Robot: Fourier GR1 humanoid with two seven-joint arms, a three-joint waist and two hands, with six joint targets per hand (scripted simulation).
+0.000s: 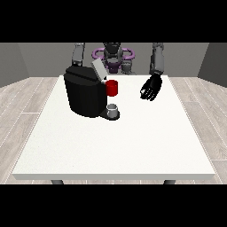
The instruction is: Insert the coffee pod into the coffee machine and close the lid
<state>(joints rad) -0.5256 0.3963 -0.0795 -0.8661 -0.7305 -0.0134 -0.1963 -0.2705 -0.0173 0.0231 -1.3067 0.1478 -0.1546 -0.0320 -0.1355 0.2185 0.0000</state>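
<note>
Standing on the far left part of the white table [115, 150], the black coffee machine [84, 95] has its grey lid [98, 69] tilted up and open. A red thing at the machine [112, 88] sits at its front, on the side toward the view's right, just below the raised lid. Lower down, a small grey thing [113, 107] rests on the machine's dark base [111, 115]; whether it is the pod cannot be told. The hand at the view's right [150, 88] hangs above the table, well apart from the machine, with its fingers relaxed and pointing downward, holding nothing. Behind the machine, an arm [78, 53] at the view's left reaches down, and its hand is hidden, so its fingers cannot be judged.
</note>
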